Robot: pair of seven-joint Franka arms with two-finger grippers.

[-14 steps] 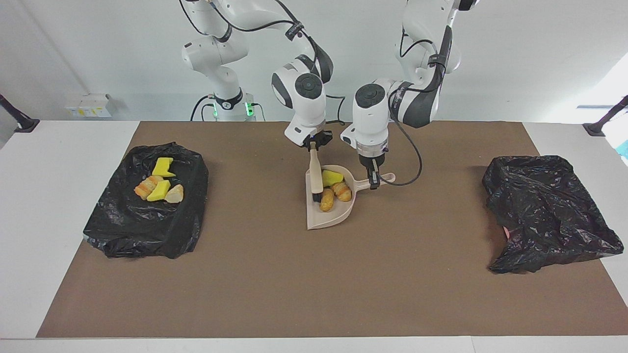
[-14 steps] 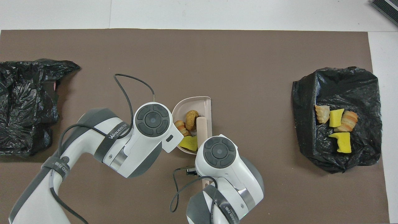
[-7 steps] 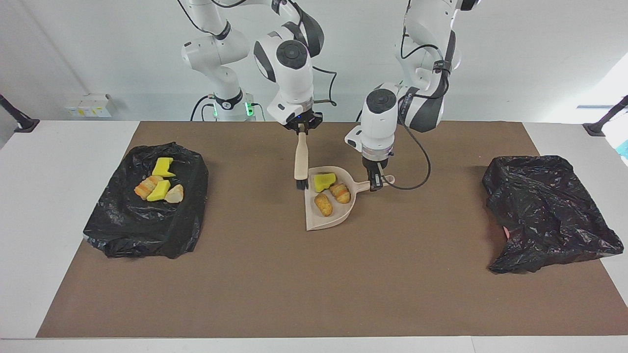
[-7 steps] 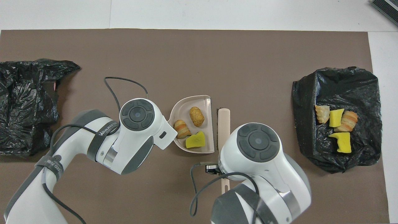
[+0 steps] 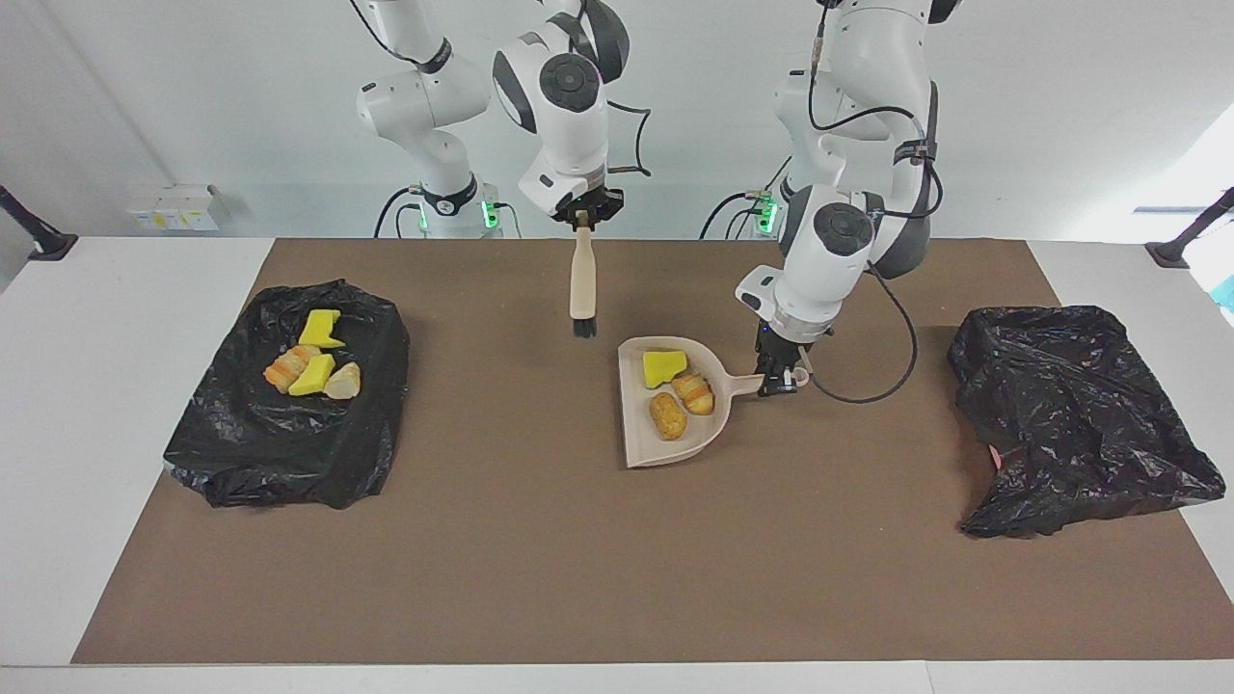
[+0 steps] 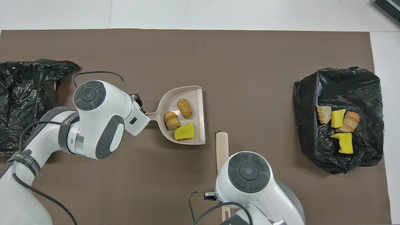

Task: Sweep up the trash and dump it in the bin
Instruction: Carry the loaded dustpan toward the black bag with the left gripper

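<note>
While the left tool (image 5: 783, 378) clamped the beige dustpan (image 5: 636, 434) handle at frame centre, three trash scraps (image 5: 680, 390) lay inside. The right tool (image 5: 582, 220), closed on the brush (image 5: 582, 294), hung over the brown mat (image 5: 540, 540); four scraps (image 5: 313, 366) sat on the black-lined bin (image 5: 241, 453) at left.

Smooth matt plastic dustpan (image 5: 675, 443), crinkled glossy black bags (image 5: 1080, 414), spongy yellow chunks (image 5: 663, 365), matt brown desk mat (image 5: 617, 559).

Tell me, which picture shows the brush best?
The facing view. There the whole brush is held roughly level by the right gripper, dark bristles pointing down. The overhead view shows only part of its beige handle; the arm hides the rest.
</note>
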